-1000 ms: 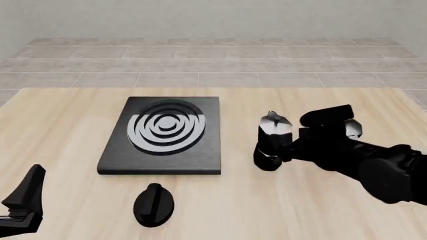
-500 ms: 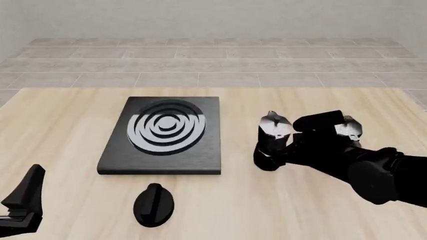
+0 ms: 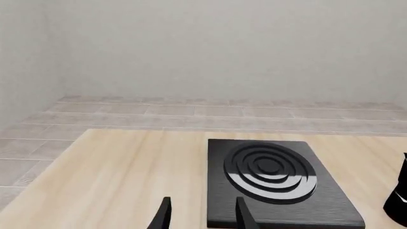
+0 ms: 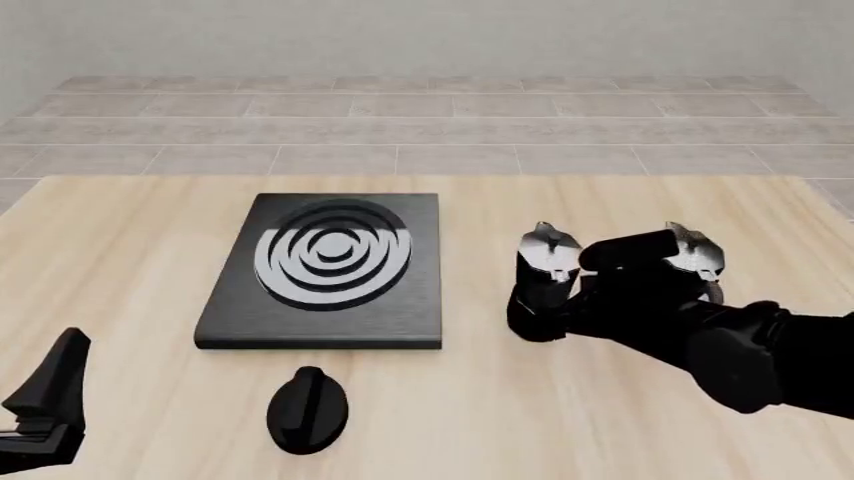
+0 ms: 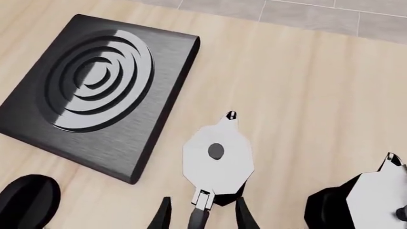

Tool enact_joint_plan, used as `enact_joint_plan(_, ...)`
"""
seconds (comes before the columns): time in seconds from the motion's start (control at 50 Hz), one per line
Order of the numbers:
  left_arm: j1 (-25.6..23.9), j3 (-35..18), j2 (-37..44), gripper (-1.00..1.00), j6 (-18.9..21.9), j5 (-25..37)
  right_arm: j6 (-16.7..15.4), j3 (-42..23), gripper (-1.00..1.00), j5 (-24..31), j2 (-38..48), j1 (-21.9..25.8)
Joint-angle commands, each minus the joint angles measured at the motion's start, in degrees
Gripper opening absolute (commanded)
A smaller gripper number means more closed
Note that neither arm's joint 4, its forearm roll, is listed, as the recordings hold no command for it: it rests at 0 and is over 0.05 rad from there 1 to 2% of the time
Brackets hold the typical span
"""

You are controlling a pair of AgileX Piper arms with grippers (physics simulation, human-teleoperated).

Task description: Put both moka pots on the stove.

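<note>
One moka pot (image 4: 542, 282) stands on the table to the right of the stove (image 4: 331, 272), its silvery lid (image 5: 218, 160) seen from above in the right wrist view. My right gripper (image 4: 571, 302) is open just to the right of this pot, and its fingers (image 5: 242, 215) straddle the pot's handle (image 5: 201, 206) without closing on it. The second moka pot (image 4: 693, 254) stands further right, mostly hidden behind my right arm, and shows as (image 5: 363, 201) in the wrist view. My left gripper (image 4: 51, 400) hangs open and empty at the near left, fingers (image 3: 163, 217) pointing toward the stove (image 3: 273, 177).
A small black oval knob (image 4: 307, 408) lies on the table in front of the stove. A grey tiled floor lies beyond the table's far edge. The first pot's edge (image 3: 399, 200) shows in the left wrist view.
My right gripper has sunk a little and edged left toward the first moka pot, uncovering more of the second pot's lid. The left arm, pots and stove have not moved.
</note>
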Motion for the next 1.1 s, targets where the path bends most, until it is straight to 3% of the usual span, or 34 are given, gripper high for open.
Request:
enact_joint_plan(0.02,0.0,0.0,0.2,1.0,0.1,-0.1,-1.4,1.0,-1.0,-1.0,-1.3,-0.7)
enact_joint_plan(0.4,-0.1,0.1,0.1,1.0,0.0,0.2,-11.4,8.3,-1.0,-9.5,-14.2,3.5)
enact_joint_plan(0.54,-0.1,0.1,0.0,1.0,0.1,0.3,-11.2,11.0,-1.0,-12.0,-19.9,5.7)
enact_joint_plan(0.86,-0.1,0.0,0.3,1.0,0.3,0.1,-7.1,12.7,-1.0,-10.5,-28.0,8.3)
enact_joint_plan(1.1,-0.2,0.0,0.4,1.0,0.6,0.0,-8.6,14.3,-1.0,-14.3,-31.9,8.7)
